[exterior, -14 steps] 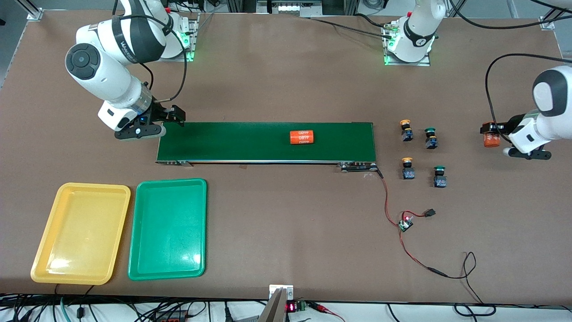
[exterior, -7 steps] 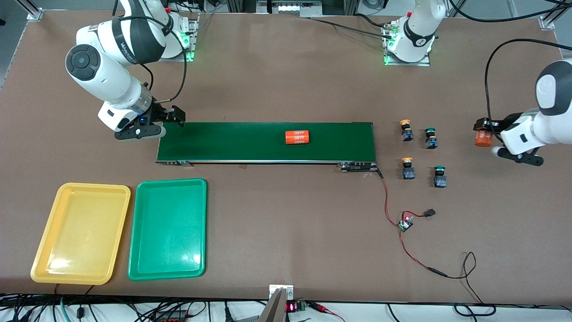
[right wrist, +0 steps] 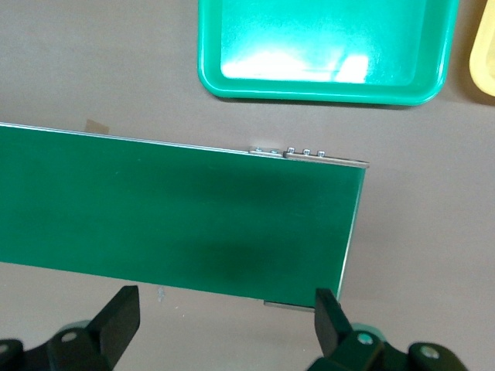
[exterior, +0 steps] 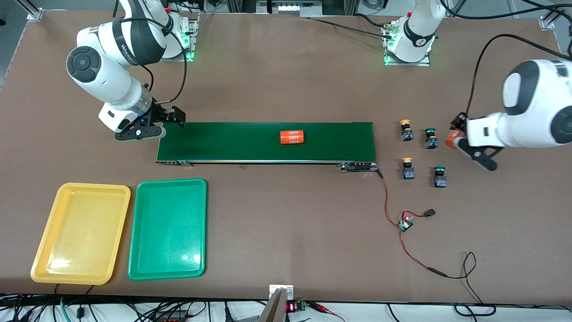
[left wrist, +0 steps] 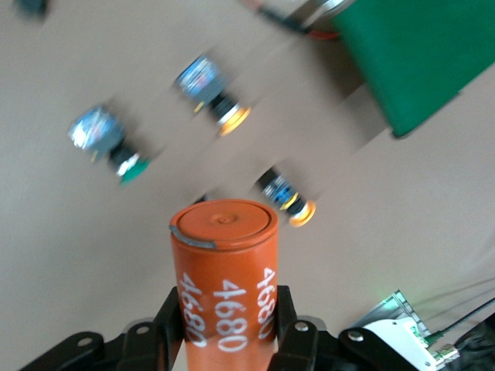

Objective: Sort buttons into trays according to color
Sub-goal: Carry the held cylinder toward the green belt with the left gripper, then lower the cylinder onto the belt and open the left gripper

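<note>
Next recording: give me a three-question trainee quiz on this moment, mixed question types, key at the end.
1. True or false: a button already lies in the green tray.
2. What does the left gripper hold? A) an orange cylinder B) a green button C) nothing
3. The right gripper hangs open over the end of the ____.

Key: 1 false; 2 A; 3 conveyor belt.

White rounded arms with black joint bands, black cables.
</note>
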You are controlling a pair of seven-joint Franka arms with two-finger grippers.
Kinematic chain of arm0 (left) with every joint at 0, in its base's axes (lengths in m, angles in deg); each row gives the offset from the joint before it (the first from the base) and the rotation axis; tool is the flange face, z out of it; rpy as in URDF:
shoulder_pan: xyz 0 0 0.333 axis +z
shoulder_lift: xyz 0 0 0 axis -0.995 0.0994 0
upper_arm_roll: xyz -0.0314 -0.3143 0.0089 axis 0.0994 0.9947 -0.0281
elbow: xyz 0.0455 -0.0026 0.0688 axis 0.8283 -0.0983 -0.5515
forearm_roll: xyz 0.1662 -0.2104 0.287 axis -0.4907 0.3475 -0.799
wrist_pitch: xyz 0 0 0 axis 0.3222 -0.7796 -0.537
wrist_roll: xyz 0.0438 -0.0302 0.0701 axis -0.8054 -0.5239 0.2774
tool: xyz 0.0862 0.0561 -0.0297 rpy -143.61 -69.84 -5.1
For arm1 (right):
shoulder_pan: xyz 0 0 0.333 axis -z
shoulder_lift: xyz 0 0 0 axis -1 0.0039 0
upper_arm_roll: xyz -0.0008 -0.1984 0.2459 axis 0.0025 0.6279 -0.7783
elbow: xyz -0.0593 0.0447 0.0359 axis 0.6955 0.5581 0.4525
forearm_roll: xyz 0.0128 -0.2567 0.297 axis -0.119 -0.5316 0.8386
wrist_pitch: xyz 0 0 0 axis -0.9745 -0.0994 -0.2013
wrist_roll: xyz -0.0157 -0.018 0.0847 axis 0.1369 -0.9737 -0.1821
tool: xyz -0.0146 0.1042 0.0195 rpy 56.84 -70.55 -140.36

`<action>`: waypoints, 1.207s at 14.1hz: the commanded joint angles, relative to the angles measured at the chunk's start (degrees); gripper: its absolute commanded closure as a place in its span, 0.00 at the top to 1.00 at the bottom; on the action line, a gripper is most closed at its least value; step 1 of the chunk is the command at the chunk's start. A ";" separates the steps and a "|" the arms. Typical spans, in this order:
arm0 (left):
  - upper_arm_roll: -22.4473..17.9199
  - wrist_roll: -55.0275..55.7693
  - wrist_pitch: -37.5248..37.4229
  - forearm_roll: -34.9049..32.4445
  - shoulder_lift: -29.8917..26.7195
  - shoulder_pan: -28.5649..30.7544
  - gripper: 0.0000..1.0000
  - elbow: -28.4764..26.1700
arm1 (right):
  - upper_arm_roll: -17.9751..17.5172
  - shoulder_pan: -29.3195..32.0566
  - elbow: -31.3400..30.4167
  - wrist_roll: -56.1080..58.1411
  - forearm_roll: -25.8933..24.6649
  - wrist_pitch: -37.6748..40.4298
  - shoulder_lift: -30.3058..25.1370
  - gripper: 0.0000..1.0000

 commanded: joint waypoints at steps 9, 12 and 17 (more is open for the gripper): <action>16.59 -16.89 20.08 -0.88 6.59 -5.13 0.08 -4.46 | -0.20 -0.03 0.77 -0.74 0.56 -0.56 0.49 1.00; 18.87 -16.90 27.21 -1.49 7.47 -6.27 0.07 -8.87 | -0.20 0.06 0.77 -0.74 0.56 -0.65 0.75 1.00; 22.21 -9.54 27.58 -9.83 9.66 -7.85 0.10 -9.49 | -0.20 0.06 0.77 -0.74 0.56 -1.00 1.10 1.00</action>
